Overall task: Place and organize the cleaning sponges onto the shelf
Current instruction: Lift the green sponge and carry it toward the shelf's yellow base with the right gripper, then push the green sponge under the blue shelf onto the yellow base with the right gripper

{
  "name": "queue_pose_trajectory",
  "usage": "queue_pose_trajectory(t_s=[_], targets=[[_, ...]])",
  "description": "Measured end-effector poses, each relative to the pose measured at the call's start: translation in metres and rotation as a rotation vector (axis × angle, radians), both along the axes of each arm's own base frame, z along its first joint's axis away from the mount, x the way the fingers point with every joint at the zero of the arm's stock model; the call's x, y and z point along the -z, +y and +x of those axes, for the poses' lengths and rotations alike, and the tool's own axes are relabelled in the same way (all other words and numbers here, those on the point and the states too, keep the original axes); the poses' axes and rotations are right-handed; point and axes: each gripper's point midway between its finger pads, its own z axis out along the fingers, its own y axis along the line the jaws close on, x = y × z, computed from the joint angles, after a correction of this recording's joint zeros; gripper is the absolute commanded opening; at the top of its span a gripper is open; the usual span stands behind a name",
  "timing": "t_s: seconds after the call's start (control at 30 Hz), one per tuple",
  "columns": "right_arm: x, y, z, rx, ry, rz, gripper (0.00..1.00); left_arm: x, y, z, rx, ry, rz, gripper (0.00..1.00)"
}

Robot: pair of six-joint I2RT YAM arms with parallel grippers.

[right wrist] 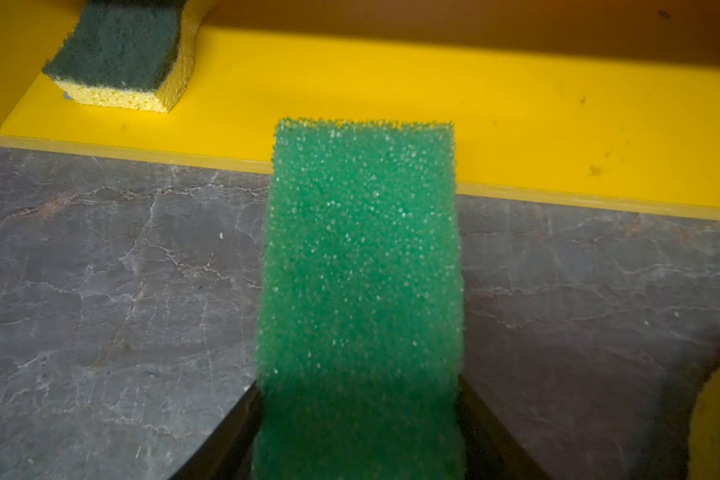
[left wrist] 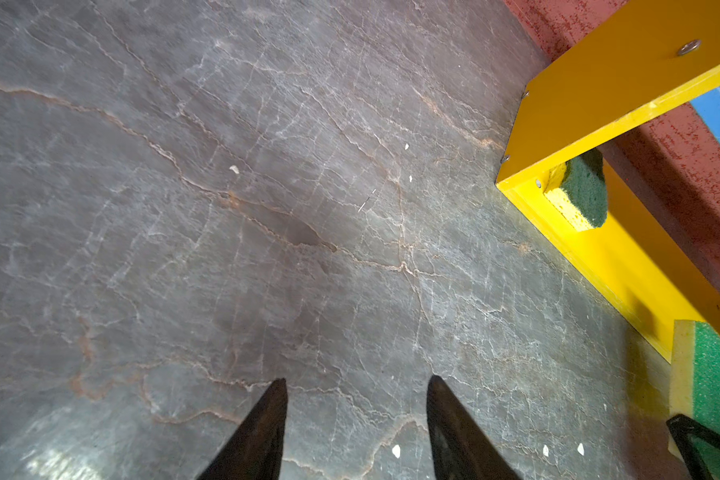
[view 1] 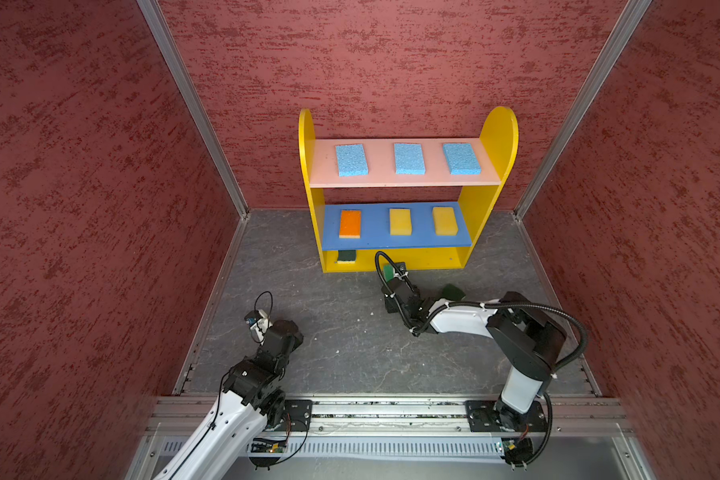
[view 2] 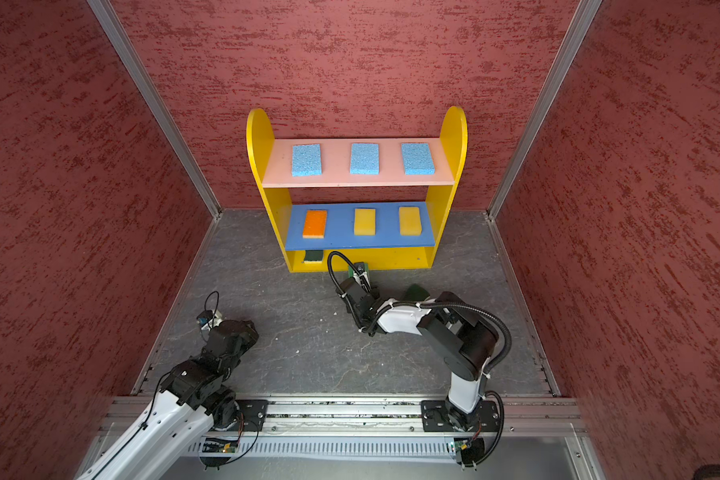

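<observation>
Right wrist view: shelf (right wrist: 350,83) bottom level, one dark green sponge (right wrist: 117,45); right hand (right wrist: 360,415) clamps bright green sponge (right wrist: 362,257); left hand (left wrist: 356,386) spread.

The left arm (view 1: 225,419) and right arm (view 1: 458,320) have white shells and black joints; a black ribbed cable (view 1: 574,321) follows the right one.

Grey bench (view 1: 341,332) carries shelf (view 1: 500,137) ahead of right jaws. On pink board (view 1: 381,176): three blue sponges (view 1: 409,158). On blue board (view 1: 377,235): orange-topped sponge (view 1: 350,223), two yellow sponges (view 1: 400,221). On bottom board (view 1: 433,258): dark green sponge (view 1: 346,255), ahead-left of jaws. On bench behind-right of jaws: second dark green sponge (view 1: 454,292).
</observation>
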Motion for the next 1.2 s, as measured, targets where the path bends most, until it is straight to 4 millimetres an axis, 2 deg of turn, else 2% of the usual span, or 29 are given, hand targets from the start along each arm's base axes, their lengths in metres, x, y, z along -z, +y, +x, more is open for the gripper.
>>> queue_pose_trajectory(t_s=[0.4, 0.83, 1.2], targets=[[-0.009, -0.014, 0.045, 0.069, -0.053, 0.007, 0.63, -0.003, -0.003, 0.014, 0.015, -0.013, 0.014, 0.54], [-0.009, -0.006, 0.074, 0.062, -0.105, 0.006, 0.62, -0.013, -0.010, 0.029, 0.046, -0.047, 0.029, 0.54], [-0.016, -0.014, 0.093, 0.093, -0.159, 0.037, 0.62, -0.023, -0.014, 0.038, 0.063, -0.087, 0.038, 0.53]])
